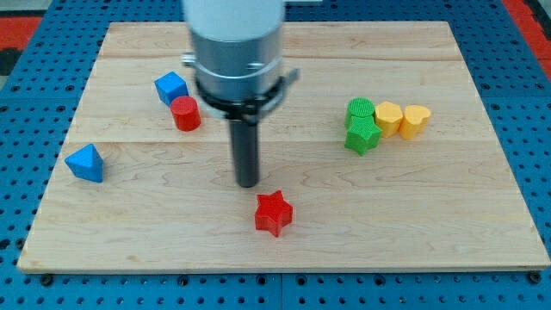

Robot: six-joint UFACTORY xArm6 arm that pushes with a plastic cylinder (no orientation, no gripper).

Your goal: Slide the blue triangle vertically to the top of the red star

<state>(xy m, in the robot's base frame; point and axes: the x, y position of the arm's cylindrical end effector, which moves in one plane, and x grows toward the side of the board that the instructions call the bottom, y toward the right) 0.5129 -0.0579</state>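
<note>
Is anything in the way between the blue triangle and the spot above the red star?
No block is. Only my tip stands just above the red star, about where the blue triangle must go. The board between them looks bare.

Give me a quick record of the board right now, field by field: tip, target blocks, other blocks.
tip: my tip just up-left of the red star
blue triangle: far at view's left, apart from tip
other blocks: blue cube beside red cylinder; two green blocks and two yellow blocks clustered at view's right
</note>
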